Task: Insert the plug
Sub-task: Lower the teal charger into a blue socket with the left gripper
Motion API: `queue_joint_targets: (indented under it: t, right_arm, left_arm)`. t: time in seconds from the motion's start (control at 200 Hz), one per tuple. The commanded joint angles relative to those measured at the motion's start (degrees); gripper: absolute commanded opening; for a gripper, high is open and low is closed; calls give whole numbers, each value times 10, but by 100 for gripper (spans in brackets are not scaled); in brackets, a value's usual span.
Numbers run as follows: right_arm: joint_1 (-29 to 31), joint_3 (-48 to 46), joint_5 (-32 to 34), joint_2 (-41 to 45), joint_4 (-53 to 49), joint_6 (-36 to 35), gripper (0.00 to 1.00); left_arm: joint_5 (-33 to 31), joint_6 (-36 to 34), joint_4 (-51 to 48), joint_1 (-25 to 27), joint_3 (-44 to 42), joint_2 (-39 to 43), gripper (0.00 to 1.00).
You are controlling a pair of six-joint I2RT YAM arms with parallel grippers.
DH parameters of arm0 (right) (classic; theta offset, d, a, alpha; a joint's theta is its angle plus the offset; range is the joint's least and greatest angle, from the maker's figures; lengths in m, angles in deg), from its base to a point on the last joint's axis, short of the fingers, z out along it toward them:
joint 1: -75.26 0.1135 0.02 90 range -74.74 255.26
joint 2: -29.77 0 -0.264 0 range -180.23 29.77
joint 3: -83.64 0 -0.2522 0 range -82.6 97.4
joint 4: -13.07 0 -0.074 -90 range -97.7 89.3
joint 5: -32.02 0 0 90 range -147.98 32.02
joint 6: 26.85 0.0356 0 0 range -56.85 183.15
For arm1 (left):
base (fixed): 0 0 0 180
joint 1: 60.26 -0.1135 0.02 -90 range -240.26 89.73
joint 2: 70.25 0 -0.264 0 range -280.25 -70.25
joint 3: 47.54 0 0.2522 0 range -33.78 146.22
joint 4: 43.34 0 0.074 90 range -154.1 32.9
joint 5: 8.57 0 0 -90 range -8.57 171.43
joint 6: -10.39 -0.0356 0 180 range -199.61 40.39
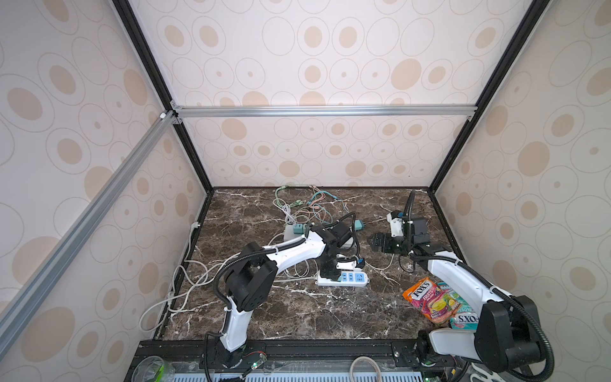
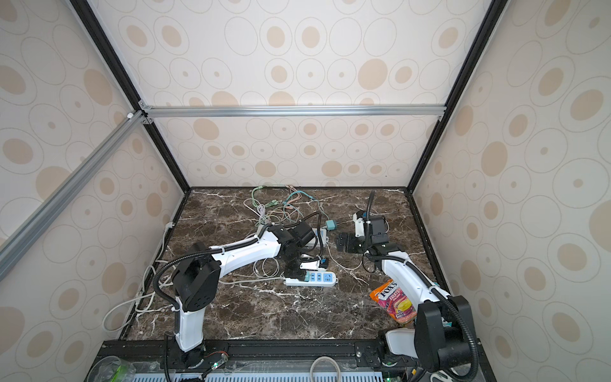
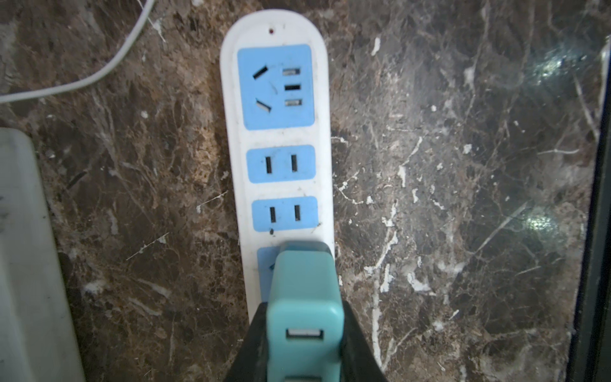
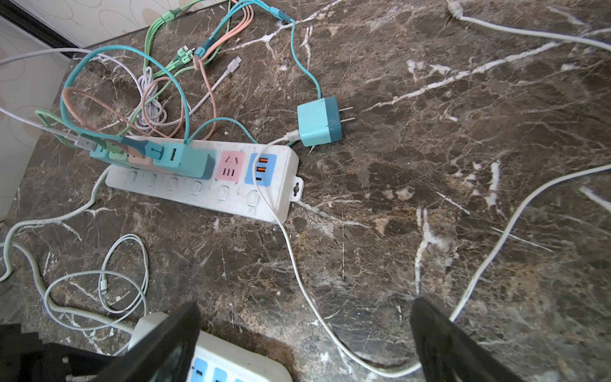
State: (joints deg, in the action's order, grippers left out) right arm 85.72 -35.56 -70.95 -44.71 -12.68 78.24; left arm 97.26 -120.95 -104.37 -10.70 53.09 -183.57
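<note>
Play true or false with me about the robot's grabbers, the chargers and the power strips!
1. The left gripper is shut on a teal USB charger. True.
2. The right gripper holds a cable. False: it is open and holds nothing.
3. Every socket on the small white power strip is taken. False: three blue sockets show free slots.
4. A second teal charger lies on the marble table beside the long power strip. True.
5. That second charger is plugged in. False: its two prongs are bare.
</note>
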Motion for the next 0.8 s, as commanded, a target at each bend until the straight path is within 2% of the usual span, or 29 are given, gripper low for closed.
queue_joint_targets:
  t: [0.0, 0.17, 0.365, 0.48, 0.56, 0.58, 0.615, 0.645, 0.795]
  right_arm:
    - [2, 9, 8, 2, 2, 1, 100]
    - [2, 16, 6, -3, -1, 2, 100]
    - [2, 16, 11, 1, -2, 6, 100]
    - [2, 15, 18, 3, -3, 6, 100]
    - [2, 16, 21, 5, -6, 6, 100]
    - [2, 16, 22, 5, -6, 6, 100]
    - [2, 16, 23, 4, -7, 6, 100]
    - [2, 17, 24, 4, -7, 6, 100]
    - [2, 23, 25, 0, -8, 10, 100]
  left_arm:
    - [-27, 7, -1, 14, -65, -50, 0]
    - [-69, 34, -11, 7, -90, -60, 0]
    - [-100, 48, -6, -4, -117, -27, 0]
    - [-83, 45, 0, -15, -135, 5, 0]
    - [-97, 47, 4, -19, -147, 20, 0]
    - [-104, 49, 5, -19, -147, 20, 4]
    - [-114, 51, 3, -19, -146, 19, 18]
    - [-112, 50, -2, -19, -141, 16, 26]
    - [-65, 40, 12, -20, -107, 19, 41]
